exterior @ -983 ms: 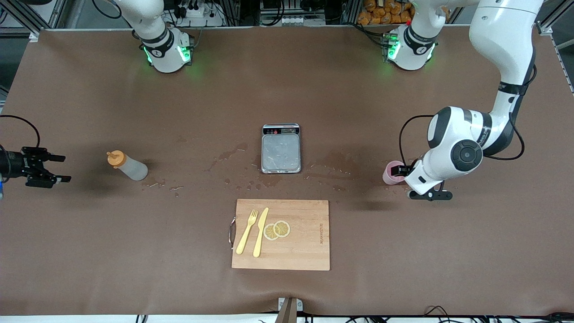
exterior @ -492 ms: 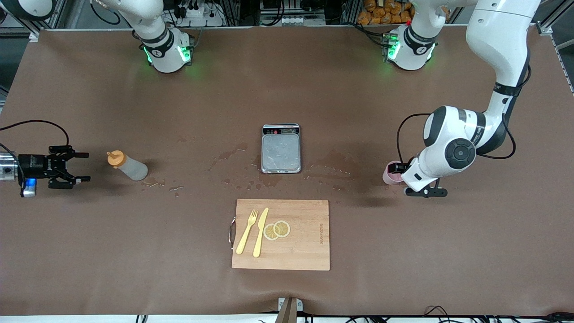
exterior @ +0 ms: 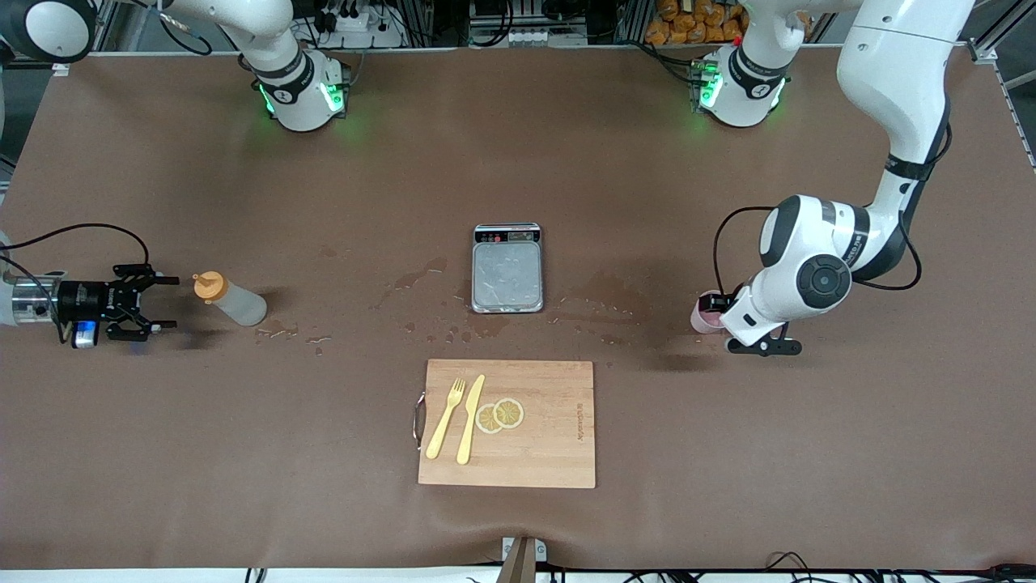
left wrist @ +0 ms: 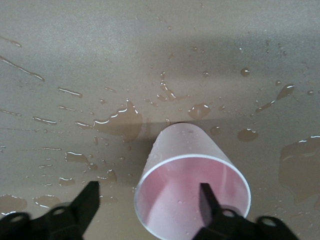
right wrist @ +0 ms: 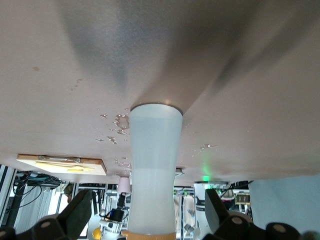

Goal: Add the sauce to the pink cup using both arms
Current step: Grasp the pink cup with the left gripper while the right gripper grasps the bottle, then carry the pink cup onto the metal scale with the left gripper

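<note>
The right gripper (exterior: pixel 166 303) is spread wide and empty, just beside the upright sauce bottle (exterior: pixel 231 299) at its 3 o'clock. Toward 3 o'clock from the scale (exterior: pixel 507 268), the left gripper (left wrist: pixel 150 200) is open, one finger (left wrist: pixel 207 200) inside the pink cup (exterior: pixel 704 316).

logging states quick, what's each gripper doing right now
Left gripper: open, one of its fingers inside the pink cup, one outside, not clamped.
Right gripper: open, beside the sauce bottle, holding nothing.
</note>
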